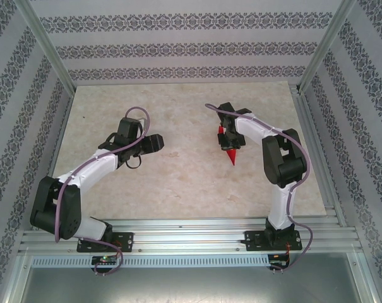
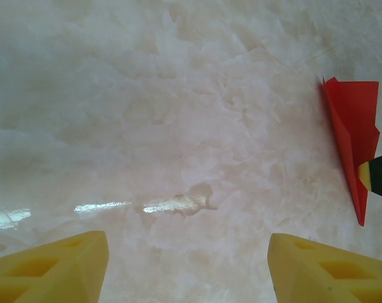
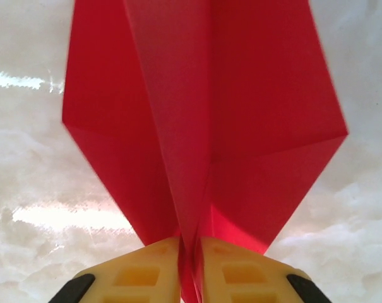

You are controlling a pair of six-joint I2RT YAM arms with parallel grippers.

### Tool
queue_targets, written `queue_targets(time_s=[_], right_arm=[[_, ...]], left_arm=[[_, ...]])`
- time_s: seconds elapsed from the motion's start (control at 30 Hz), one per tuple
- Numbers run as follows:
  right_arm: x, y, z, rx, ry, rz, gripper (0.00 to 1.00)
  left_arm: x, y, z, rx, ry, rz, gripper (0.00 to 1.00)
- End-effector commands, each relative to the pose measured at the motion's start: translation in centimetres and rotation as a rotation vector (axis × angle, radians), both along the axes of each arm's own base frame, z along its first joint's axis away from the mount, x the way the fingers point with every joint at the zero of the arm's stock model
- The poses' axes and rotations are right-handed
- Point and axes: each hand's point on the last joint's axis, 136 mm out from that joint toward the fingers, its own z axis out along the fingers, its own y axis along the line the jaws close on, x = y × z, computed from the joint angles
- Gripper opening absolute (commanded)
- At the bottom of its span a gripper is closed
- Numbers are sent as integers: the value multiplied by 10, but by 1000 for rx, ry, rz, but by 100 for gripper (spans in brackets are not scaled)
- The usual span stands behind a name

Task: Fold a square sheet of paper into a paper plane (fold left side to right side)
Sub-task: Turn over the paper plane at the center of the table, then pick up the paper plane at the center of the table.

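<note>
The red paper plane [image 1: 229, 146] hangs right of the table's middle, its tip pointing toward the near edge. My right gripper [image 1: 228, 134] is shut on it. In the right wrist view the plane [image 3: 203, 120] spreads its two creased wings above the yellow fingers [image 3: 140, 271], which pinch its central keel at my right gripper [image 3: 191, 265]. My left gripper [image 1: 154, 143] stands open to the left of the plane, well apart from it. In the left wrist view its yellow fingertips [image 2: 58, 262] frame bare table, my left gripper [image 2: 187, 265] holds nothing, and the plane [image 2: 353, 129] shows at the right edge.
The tabletop [image 1: 178, 170] is a pale marbled surface with a glossy scuffed patch [image 2: 191, 201]. Patterned walls and metal posts [image 1: 45, 44] enclose it on three sides. An aluminium rail [image 1: 191, 243] with both arm bases runs along the near edge.
</note>
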Motion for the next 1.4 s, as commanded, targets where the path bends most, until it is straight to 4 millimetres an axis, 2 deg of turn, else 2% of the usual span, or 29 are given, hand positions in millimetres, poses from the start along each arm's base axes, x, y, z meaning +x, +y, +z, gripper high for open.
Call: queue_targets(time_s=[0.0,0.27,0.53,0.8,0.93,1.03,1.2,1.37], right_arm=[[8,-4,3,-6,-8,-25,20],[12,-17,-1,-80,-2,-26,24],[9,-16,-17,-53,40,-37,24],[9,-17,-22,-24,69,-51,27],[14,-15,-22,-22,73,-40,18],[24,-12,-9,-11,37,-30,8],[53,-6,15,11,-20,-22,5],[90,1,18,57,-34,-58,5]], left_arm=[[8,8,16,32,-65,15,69],[8,8,12,29,-55,19,69],[7,9,13,38,-55,20,70],[7,17,30,69,-104,38,75],[6,21,38,78,-125,48,77],[4,25,46,91,-153,57,82],[2,37,67,132,-224,92,99],[-3,49,79,177,-264,117,100]])
